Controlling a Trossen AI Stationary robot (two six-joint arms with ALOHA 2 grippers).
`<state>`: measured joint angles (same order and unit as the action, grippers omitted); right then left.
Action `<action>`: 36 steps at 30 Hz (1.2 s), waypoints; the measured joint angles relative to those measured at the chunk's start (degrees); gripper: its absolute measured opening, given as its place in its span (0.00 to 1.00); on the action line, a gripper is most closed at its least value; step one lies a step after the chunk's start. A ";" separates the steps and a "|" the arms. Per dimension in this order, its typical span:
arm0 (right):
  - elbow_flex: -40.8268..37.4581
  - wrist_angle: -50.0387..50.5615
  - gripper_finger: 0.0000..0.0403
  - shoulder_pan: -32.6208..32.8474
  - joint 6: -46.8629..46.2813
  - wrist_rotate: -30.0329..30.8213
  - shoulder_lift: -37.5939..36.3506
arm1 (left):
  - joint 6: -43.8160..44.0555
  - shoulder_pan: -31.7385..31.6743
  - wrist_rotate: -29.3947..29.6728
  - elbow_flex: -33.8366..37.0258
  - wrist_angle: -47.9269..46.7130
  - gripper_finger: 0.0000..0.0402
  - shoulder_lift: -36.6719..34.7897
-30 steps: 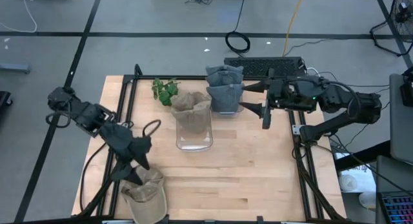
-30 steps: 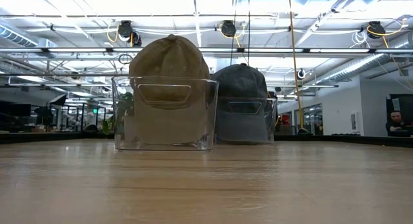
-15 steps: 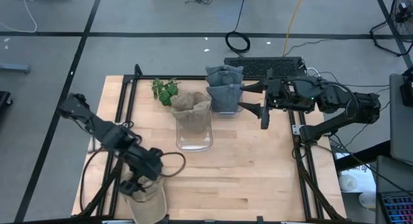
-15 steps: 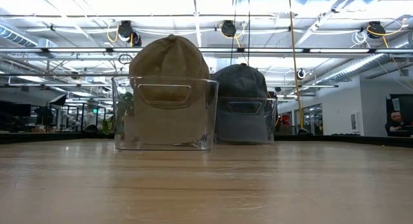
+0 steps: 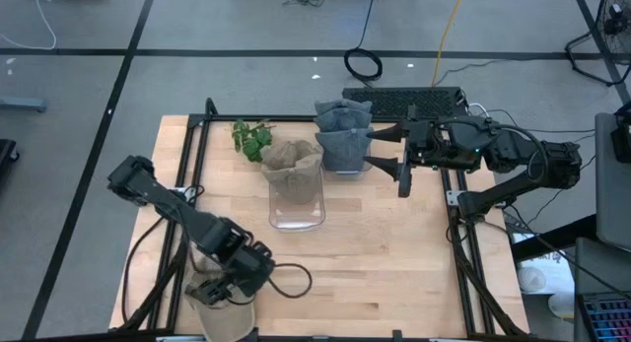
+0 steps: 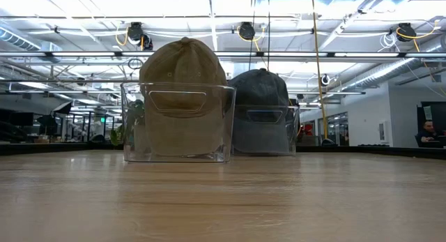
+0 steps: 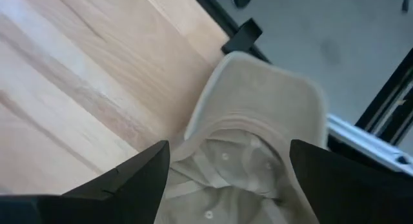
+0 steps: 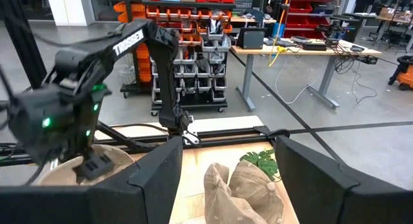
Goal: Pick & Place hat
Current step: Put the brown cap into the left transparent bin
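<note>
Hat, pale beige and lying crown-down with its inside showing, sits at the near edge of the bench toward its left corner. The left jaws hang spread wide directly over it, one finger to each side, gripping nothing. The right jaws wait parted and empty by the far right edge, beside a grey hat. "TROSSEN" reads along the left arm.

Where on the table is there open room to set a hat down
Bare wood spans the near right of the table, between the clear bin and the right rail. Crowded: the far edge with the tan hat, grey hats and plant, and the near-left corner, where the left gripper hovers over a beige hat.
</note>
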<state>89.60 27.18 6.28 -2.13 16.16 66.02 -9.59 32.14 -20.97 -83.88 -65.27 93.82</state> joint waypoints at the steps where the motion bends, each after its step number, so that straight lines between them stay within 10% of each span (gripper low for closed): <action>1: -0.01 0.00 0.59 -0.02 0.00 0.00 0.00 | -0.83 0.01 0.00 0.00 0.02 0.82 1.03; 28: -0.01 0.02 0.59 4.68 1.75 -1.36 0.00 | -12.82 2.59 -7.60 0.00 6.86 0.78 23.45; 36: -0.01 0.06 0.59 4.76 1.75 -1.34 0.02 | -13.32 2.79 -9.92 0.49 8.34 0.63 24.62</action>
<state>89.59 27.23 11.05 -0.38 14.82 66.04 -22.92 34.93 -30.89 -83.39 -56.93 118.44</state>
